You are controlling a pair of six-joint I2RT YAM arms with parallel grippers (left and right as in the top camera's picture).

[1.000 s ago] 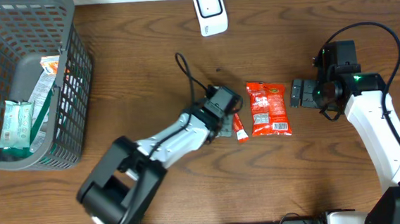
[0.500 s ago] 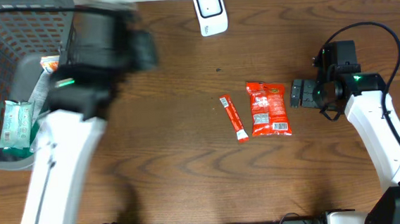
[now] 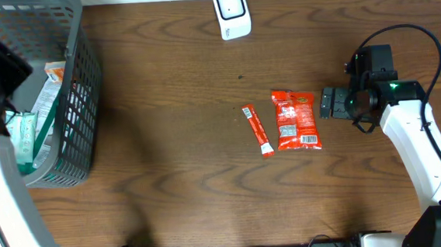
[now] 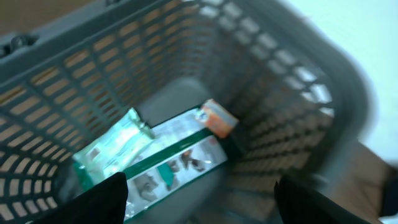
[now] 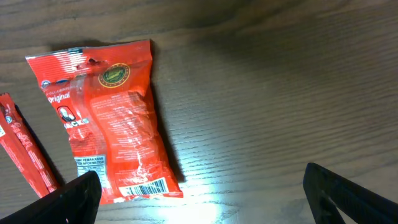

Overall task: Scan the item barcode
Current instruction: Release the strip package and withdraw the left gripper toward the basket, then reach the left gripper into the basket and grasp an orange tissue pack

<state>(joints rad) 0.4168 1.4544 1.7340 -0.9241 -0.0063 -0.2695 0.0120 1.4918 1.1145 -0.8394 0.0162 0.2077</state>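
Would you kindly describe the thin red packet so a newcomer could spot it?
On the wooden table, look right of the grey basket to two red packets. It is the left one, a slim slanted stick, far narrower than the broad pouch beside it.

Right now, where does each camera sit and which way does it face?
Overhead: above the table, facing straight down; left arm and right arm show.
Left wrist: on the left arm, looking into the grey basket; left gripper fingers at bottom.
Right wrist: low over the table, facing the red bag; right gripper fingers at bottom.
Shared with overhead: grey basket, red bag.
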